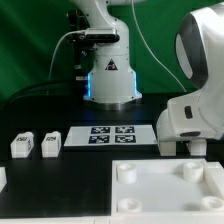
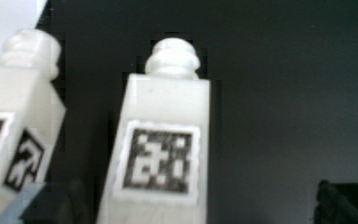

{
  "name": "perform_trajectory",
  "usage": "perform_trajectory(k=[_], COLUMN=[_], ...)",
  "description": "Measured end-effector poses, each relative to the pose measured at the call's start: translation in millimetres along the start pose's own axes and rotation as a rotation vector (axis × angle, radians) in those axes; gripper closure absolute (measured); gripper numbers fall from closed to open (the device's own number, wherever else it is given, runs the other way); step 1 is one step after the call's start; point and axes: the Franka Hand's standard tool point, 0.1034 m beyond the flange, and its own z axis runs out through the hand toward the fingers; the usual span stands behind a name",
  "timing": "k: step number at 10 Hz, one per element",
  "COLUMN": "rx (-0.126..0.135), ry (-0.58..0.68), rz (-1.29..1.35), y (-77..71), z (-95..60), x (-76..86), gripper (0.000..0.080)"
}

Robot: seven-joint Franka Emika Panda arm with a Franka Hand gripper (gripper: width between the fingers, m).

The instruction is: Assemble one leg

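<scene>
White block-shaped plastic leg (image 2: pixel 165 140), tagged black-and-white, is seen lying on the black table (image 2: pixel 282 90), just ahead of the spread, empty gripper (image 2: pixel 185 205), its long axis crossing the line between the jaws.

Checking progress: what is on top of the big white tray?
Nothing stands on the tray; all four visible round sockets are bare. Its near part is cut off by the frame, so unseen.
</scene>
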Motion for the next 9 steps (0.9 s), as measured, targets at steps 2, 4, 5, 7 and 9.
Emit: perform_trajectory(k=[2,4,5,7,9], rx=[-0.001,-0.003,-0.003,-0.003,-0.003], ry=[-0.009,-0.012,-0.012,-0.013,-0.013], rz=[0.011,0.012,0.012,0.012,0.012], y=[2.7,1.3,1.4,1.3,1.3], z=[6.6,7.4,7.5,7.6,7.6], x=[-0.9,-0.5,-0.5,-0.6,-0.6], gripper=[0.0151,0.0151,0.0260,0.0454,0.0511])
